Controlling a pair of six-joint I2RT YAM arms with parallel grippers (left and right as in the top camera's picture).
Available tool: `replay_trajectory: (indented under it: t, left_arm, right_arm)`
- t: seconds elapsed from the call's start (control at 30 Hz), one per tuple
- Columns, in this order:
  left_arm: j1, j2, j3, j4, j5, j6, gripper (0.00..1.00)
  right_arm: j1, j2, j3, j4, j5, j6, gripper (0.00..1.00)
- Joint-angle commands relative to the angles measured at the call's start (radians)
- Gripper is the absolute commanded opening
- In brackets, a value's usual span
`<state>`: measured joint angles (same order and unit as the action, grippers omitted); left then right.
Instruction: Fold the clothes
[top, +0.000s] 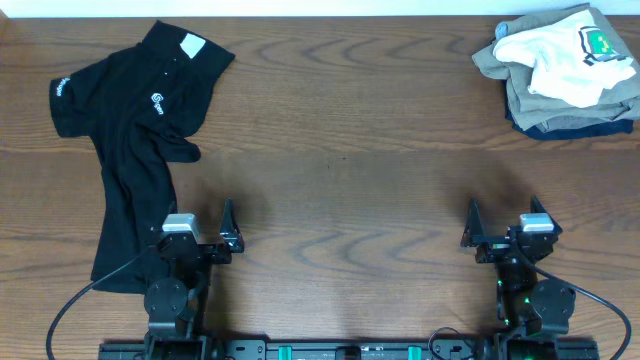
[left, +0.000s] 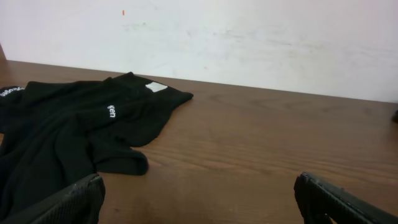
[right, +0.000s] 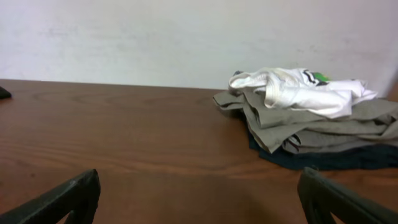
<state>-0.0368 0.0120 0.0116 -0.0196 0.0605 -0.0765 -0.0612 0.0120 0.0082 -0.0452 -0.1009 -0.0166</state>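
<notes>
Lying rumpled on the left side of the counter, the black polo shirt runs from the far edge, neck label showing, down to the left pincer. That pincer's outer finger overlaps the shirt's lower edge in both views. It is spread wide and empty, as is the right pincer. In the far right corner, well apart from the shirt, a white garment tops a khaki one and a navy one.
</notes>
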Motion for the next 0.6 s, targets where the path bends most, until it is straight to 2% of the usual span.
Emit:
replay_trajectory:
  t: [0.0,0.57]
  left_arm:
    - [-0.005,-0.007,-0.008,-0.047,0.002,0.013,0.98]
    - [-0.005,0.035,-0.007,-0.047,0.002,0.012,0.98]
  right_arm:
    - [0.008,-0.006,-0.003,0.004,-0.069,-0.014,0.99]
    - [0.008,-0.005,-0.003,0.118,-0.140,0.011,0.99]
